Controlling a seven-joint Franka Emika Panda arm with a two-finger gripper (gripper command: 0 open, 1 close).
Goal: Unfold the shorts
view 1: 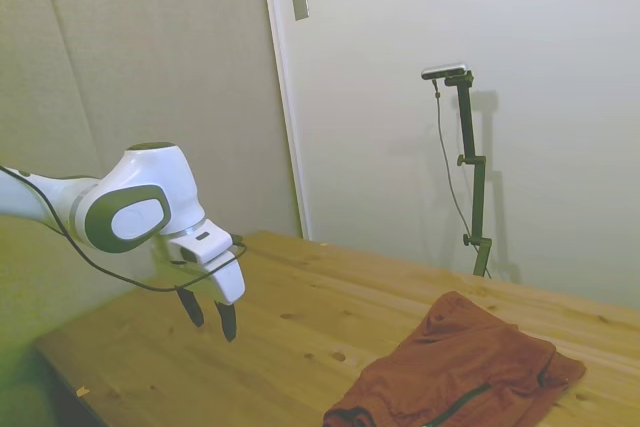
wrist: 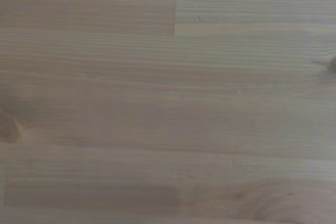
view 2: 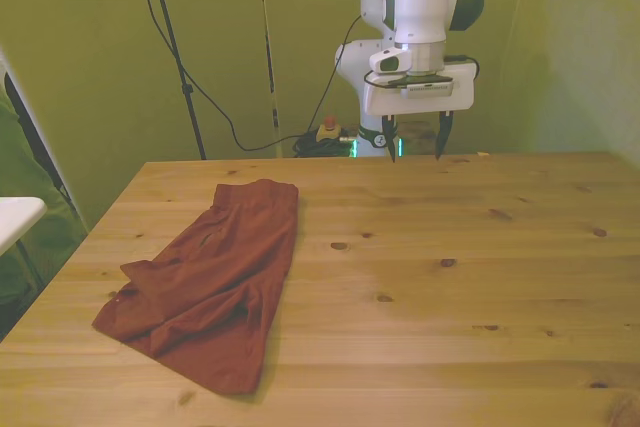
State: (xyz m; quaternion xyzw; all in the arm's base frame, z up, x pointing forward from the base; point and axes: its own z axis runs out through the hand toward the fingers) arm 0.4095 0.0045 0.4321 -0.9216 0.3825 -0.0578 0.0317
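Observation:
The shorts are a rust-red fabric garment lying folded and rumpled on the wooden table, toward the front view's left. In the side view the shorts lie at the lower right, with a thin dark trim line showing. My gripper hangs open above the table's far edge, well away from the shorts and holding nothing. The side view shows the gripper in the air over the table's left end, its dark fingertips pointing down. The wrist view shows only bare wood.
A dark cable loops beneath the arm's wrist. Dark knots dot the wooden tabletop. A green and white object sits beyond the table at the front view's left edge.

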